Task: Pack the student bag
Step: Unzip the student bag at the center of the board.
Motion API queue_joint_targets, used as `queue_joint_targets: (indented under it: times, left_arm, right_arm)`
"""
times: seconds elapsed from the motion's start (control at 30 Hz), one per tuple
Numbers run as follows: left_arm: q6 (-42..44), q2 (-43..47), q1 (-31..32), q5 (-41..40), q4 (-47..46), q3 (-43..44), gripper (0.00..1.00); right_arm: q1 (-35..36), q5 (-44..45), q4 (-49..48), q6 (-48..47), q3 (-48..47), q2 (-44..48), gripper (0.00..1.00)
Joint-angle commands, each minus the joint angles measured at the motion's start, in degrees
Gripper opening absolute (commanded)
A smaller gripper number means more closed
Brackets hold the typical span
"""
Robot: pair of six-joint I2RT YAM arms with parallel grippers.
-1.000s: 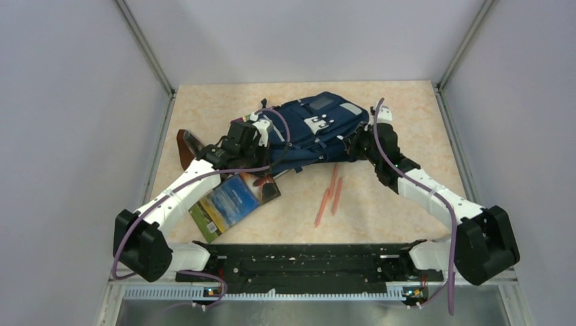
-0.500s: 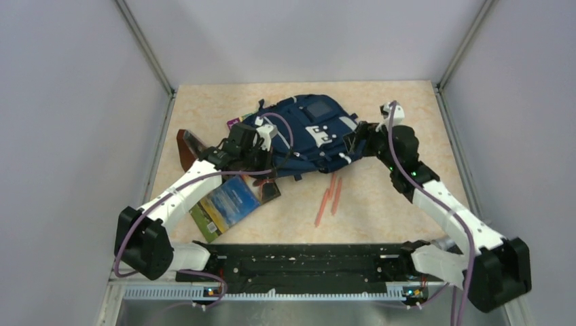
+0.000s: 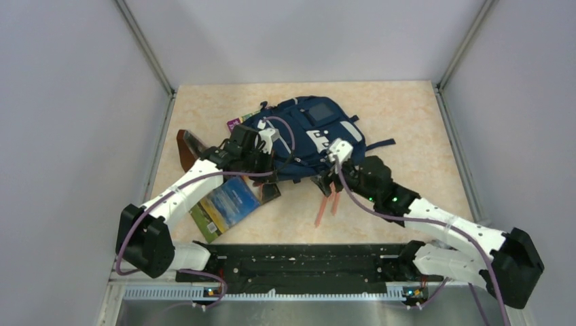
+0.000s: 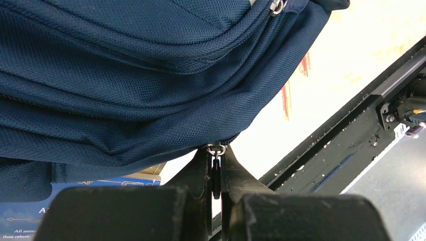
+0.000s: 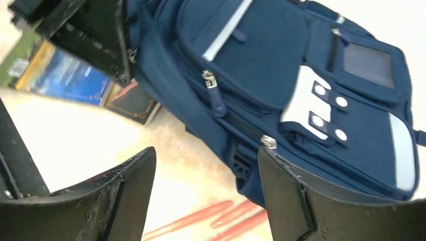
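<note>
Grip change on the right side: a second ago the right gripper (image 3: 334, 175) was closed at the right edge of the student bag (image 3: 309, 129). Now it's let go, fingers spread wide with nothing between them, and it's swung round to the bag's near edge, right above the orange pens (image 3: 329, 200) lying just off that edge. The bag has slumped flatter since the release and lies front patch up on the table (image 3: 407, 122). The left gripper (image 4: 216, 156) has shifted only a little. It's pinched shut on a zipper pull (image 4: 216, 175) at the bag's near-left corner, beside the book (image 3: 227, 204) lying just off that corner. My guess is the left keeps the zip anchored while the right goes for the bag's near edge. Can't tell from here whether the main compartment is actually open yet.
</note>
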State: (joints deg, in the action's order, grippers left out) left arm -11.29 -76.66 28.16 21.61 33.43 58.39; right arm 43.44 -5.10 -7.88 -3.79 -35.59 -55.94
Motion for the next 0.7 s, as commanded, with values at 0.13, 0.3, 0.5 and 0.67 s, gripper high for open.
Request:
queue_joint_targets:
  times: [0.13, 0.3, 0.5, 0.67]
  left_arm:
    - [1.36, 1.56, -0.12, 2.19, -1.02, 1.54, 0.0]
    - [1.36, 1.87, -0.09, 2.19, -1.0, 1.35, 0.0]
    - [1.45, 2.09, -0.1, 2.55, -1.0, 1.4, 0.0]
    - [1.49, 2.3, -0.06, 2.51, -0.83, 1.37, 0.0]
  right_arm:
    - [12.87, 17.45, -4.06, -10.09, -6.1, -12.68, 0.65]
    - [13.54, 19.94, -8.74, -9.77, -5.73, -16.86, 0.62]
    - [14.1, 20.99, -10.37, -10.15, -6.95, -19.62, 0.52]
    - [15.03, 21.74, -10.16, -11.27, -8.52, -22.73, 0.46]
